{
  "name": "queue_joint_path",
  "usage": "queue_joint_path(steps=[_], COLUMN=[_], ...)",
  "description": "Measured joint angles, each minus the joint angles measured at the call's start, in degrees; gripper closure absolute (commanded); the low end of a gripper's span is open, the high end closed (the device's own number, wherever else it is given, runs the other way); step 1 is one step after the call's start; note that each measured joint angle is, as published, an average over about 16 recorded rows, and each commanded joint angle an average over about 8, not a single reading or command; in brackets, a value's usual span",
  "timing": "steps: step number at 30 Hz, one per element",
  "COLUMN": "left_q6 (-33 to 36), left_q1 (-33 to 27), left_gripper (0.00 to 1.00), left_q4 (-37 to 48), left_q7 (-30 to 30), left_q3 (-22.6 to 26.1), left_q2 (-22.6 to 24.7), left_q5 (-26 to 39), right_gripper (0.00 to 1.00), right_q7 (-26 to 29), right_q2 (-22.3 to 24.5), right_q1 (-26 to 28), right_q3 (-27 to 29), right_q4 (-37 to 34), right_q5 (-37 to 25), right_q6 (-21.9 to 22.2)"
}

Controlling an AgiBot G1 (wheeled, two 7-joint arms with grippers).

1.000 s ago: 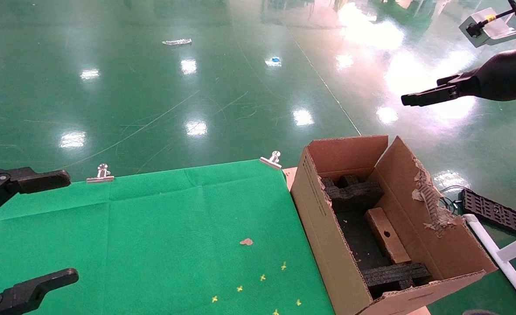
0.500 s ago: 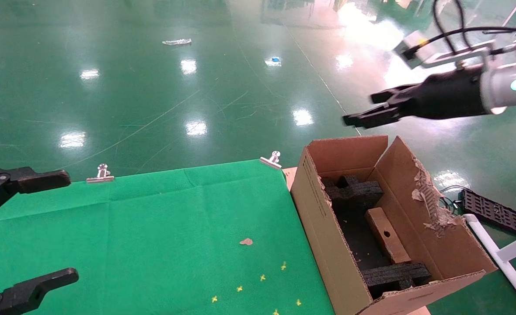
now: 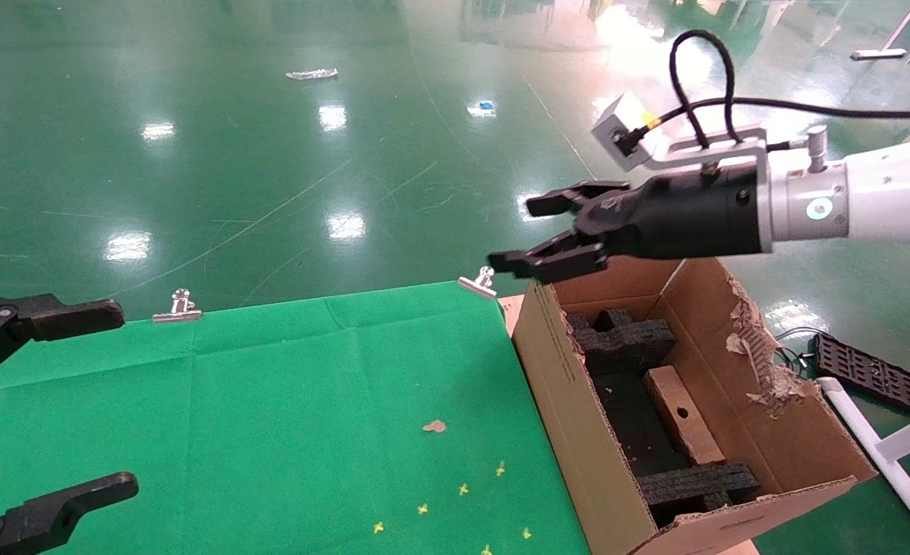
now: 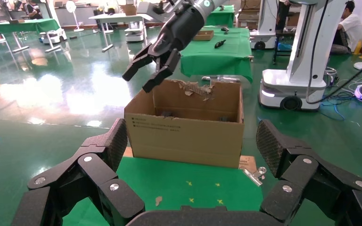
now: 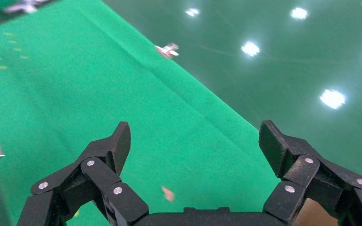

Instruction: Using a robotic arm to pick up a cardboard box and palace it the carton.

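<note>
While my right white tubular arm with the black wrist (image 3: 733, 208) reaches across from the right, its black multi-link tool (image 3: 547, 235) hangs in the air above the far-left corner of the large brown corrugated carton with upright flaps (image 3: 571, 385) — fingers spread apart, nothing between them. Left wrist view confirms: that tool (image 4: 152, 70) is above the carton (image 4: 184, 129), not touching it.

Small narrow brown cardboard box with a round hole in one face (image 3: 682, 416) lies inside the carton, slanted, between two black foam blocks — one at the far end (image 3: 625, 335), one at the near end (image 3: 698, 486). Carton's right flap is torn along its edge (image 3: 756, 351).

Carton stands at the right edge of the desk with the green cloth (image 3: 270, 416), just beside it. Two silver binder clips (image 3: 180, 307) (image 3: 480, 282) pin the cloth's far edge; a small brown scrap (image 3: 434, 425) and yellow marks (image 3: 463, 489) sit on the cloth.

My left black tool (image 3: 46, 401) is parked at the desk's left edge, fingers wide apart, empty.
</note>
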Motion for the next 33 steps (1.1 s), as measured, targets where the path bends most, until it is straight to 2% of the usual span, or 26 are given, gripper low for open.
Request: queue_joint_path(steps=[25,33], left_q6=[0.0,0.0], left_q1=[0.0,0.0], left_gripper=[0.00,0.00], left_q4=[0.0,0.0], left_q7=[0.0,0.0], left_q3=[0.1,0.1], left_q2=[0.0,0.0], left_q5=[0.0,-0.1], right_gripper=[0.00,0.00], right_q7=[-10.3,-12.8], right_q2=[-1.4,-1.7], right_q1=[-28.9,-36.1], right_q3=[29.2,36.5], right_q4=[20.3,25.3], right_q5=[13.2,16.5], right_q6=[-7.5,-9.4])
